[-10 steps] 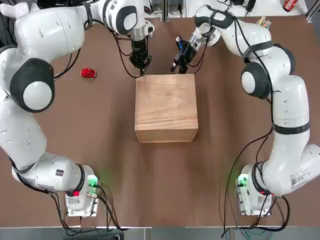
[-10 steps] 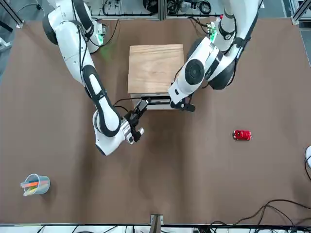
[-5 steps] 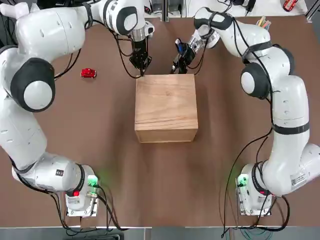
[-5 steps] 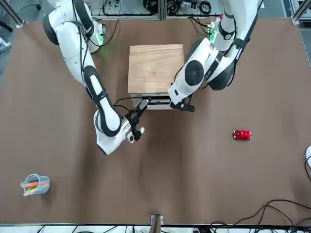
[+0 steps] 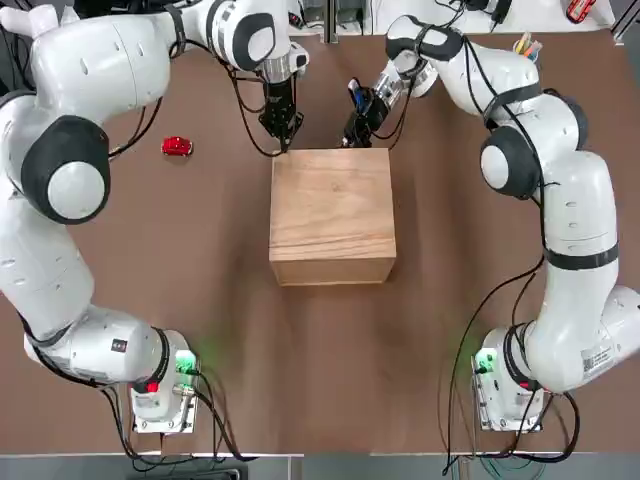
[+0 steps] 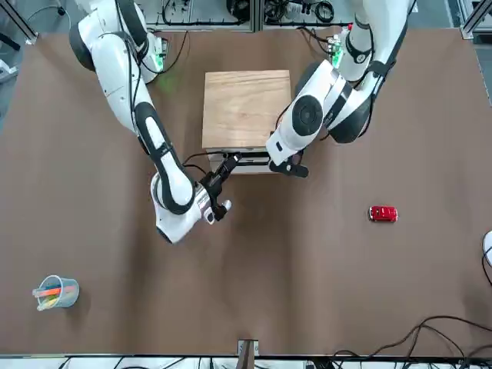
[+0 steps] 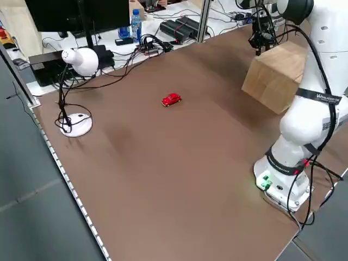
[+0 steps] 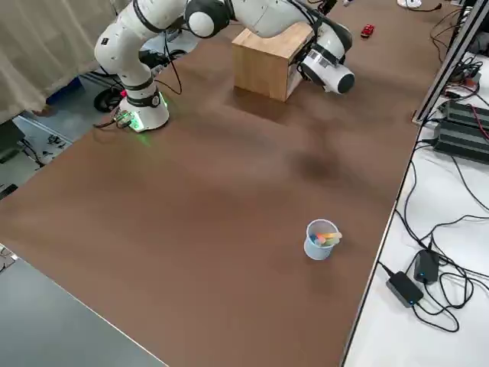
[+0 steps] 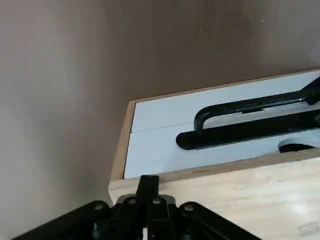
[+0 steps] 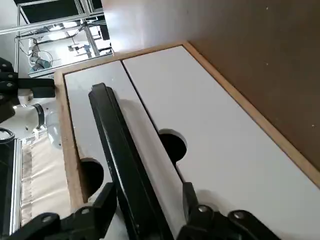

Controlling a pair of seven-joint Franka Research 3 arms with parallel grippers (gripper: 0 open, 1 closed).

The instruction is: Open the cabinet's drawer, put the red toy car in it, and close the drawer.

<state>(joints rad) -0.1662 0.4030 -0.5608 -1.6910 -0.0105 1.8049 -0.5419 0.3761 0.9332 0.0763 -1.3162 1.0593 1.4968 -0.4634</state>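
Observation:
The light-wood cabinet [image 5: 332, 215] stands mid-table, its white drawer front [image 10: 210, 150] flush and facing away from the arms' bases. My right gripper [image 5: 355, 130] is at that face, and its fingers [image 10: 190, 197] straddle the black bar handle [image 10: 117, 150] with a gap left on one side. My left gripper [image 5: 282, 135] is shut, its tip [image 9: 147, 186] resting at the cabinet's top far corner. The red toy car [image 5: 177, 146] sits alone on the table to the cabinet's left, also seen as the red toy car [image 6: 383, 214] from across the table.
A cup of pens [image 6: 55, 292] stands near the far right corner. A white lamp [image 7: 76, 60] and cables lie near the table's left edge. Part of the white lamp's base shows at the table's far left.
The right gripper's fingers have narrowed around the handle, and its wrist has shifted slightly. The left gripper, cabinet and car have stayed put.

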